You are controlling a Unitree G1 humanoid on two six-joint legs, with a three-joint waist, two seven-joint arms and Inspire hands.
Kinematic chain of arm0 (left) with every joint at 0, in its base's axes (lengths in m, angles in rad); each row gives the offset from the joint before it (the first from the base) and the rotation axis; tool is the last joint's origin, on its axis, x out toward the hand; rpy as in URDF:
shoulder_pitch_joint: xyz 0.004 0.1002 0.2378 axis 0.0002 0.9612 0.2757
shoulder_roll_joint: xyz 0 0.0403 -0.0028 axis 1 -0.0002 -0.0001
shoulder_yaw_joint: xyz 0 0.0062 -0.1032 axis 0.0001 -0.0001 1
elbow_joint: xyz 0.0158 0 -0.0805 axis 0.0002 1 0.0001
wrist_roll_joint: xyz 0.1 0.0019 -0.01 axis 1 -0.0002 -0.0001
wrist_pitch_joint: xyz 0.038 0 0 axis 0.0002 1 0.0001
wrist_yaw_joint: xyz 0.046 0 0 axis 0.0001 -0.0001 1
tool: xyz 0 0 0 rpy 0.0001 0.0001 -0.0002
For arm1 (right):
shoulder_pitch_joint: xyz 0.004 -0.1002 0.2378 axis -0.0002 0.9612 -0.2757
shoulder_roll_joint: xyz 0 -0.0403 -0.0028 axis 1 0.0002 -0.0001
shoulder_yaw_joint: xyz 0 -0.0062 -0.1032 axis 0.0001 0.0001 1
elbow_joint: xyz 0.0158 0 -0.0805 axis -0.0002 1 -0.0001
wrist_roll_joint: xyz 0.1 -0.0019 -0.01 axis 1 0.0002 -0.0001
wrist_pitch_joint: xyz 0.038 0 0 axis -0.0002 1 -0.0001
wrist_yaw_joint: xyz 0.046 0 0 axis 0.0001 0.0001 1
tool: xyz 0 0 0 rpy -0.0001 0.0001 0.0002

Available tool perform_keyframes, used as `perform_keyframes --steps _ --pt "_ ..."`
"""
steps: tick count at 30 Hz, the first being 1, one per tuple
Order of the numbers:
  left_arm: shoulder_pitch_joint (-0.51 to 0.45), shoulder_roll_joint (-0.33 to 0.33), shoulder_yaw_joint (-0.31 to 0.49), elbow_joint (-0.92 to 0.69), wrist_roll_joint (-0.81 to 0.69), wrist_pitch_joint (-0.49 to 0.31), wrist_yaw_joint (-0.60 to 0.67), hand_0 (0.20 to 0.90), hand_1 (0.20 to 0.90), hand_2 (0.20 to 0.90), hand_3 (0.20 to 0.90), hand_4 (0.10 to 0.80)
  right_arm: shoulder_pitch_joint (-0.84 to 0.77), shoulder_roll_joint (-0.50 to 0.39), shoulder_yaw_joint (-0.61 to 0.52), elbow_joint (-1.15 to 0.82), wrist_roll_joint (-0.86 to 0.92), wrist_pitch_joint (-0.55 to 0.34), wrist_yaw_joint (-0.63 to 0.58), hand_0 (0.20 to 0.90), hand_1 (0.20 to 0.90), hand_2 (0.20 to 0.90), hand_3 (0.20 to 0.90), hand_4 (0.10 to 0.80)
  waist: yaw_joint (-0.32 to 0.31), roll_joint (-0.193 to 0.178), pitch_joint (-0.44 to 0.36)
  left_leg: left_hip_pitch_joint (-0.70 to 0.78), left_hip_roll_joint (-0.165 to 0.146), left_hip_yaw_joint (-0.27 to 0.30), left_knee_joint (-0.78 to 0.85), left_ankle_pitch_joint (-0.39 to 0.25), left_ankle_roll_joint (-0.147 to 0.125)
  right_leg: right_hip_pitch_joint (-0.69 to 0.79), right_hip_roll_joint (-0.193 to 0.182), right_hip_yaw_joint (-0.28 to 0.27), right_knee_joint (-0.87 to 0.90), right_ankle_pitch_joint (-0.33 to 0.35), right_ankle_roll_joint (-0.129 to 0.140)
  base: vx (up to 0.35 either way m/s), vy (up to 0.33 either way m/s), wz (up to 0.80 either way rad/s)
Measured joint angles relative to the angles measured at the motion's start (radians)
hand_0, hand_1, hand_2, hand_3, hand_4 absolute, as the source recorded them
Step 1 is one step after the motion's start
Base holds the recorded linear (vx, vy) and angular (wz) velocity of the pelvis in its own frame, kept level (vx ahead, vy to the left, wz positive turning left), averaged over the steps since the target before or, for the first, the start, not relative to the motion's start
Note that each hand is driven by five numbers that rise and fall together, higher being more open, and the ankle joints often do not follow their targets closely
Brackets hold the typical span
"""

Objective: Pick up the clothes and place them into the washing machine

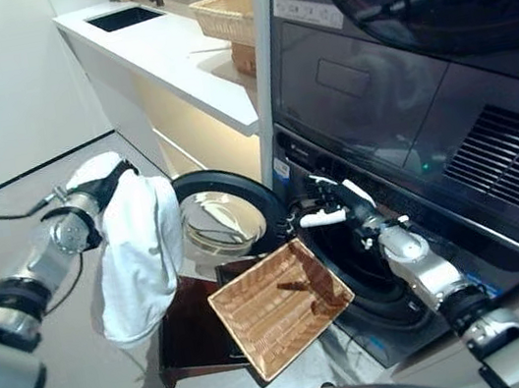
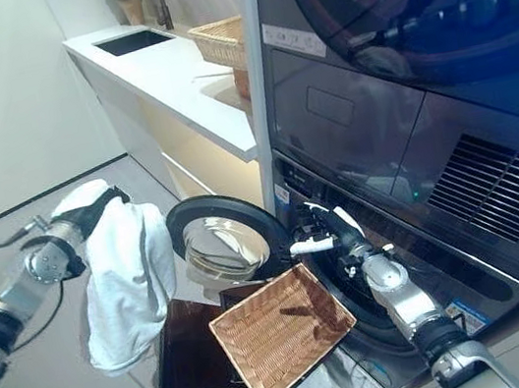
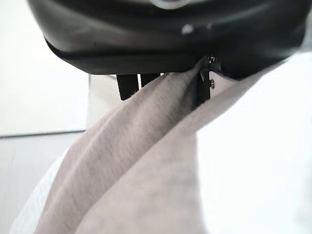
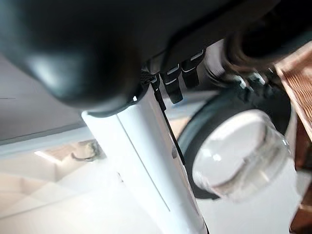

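From the left eye view we see our left hand raised with a white cloth draped over it and hanging beside the open washer door; our right hand sits at the drum opening, fingers relaxed and apart, above a tilted wicker basket. In the left wrist view our fingers are closed on the cloth. The right wrist view shows the door glass

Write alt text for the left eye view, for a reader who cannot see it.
The left robot hand holds up a white garment beside the washing machine's open round door. The right robot hand reaches at the drum opening, above an empty wicker basket tilted on a dark stand.
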Motion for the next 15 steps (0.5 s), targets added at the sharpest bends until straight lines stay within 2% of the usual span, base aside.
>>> perform_keyframes --steps 3,8,15 --pt "-0.04 0.002 -0.003 -0.012 0.0 -0.017 0.0 0.2 0.2 0.2 0.2 0.3 -0.004 0.049 0.046 0.024 0.059 -0.001 0.035 0.9 0.9 0.9 0.9 0.8 0.003 0.002 0.0 -0.004 0.0 -0.01 0.0 0.001 -0.001 0.001 0.0 -0.005 0.0 -0.001 -0.001 0.003 -0.014 0.08" --pt "-0.048 -0.007 -0.005 -0.041 -0.001 -0.021 0.0 0.2 0.2 0.2 0.2 0.3 -0.005 0.097 0.118 0.03 0.088 0.0 0.058 0.9 0.9 0.9 0.9 0.8 0.003 0.003 -0.001 -0.005 0.0 -0.012 0.001 0.002 -0.001 0.001 0.0 -0.009 0.0 -0.001 -0.001 0.001 -0.001 0.01" --pt "-0.048 -0.089 -0.017 -0.061 -0.001 -0.025 0.0 0.2 0.2 0.2 0.2 0.3 -0.033 0.153 0.185 0.038 0.157 0.003 0.057 0.9 0.9 0.9 0.9 0.8 0.019 0.004 -0.001 -0.006 0.0 -0.014 0.004 0.004 -0.001 0.001 -0.001 -0.014 0.0 0.0 -0.001 0.0 0.0 0.0"
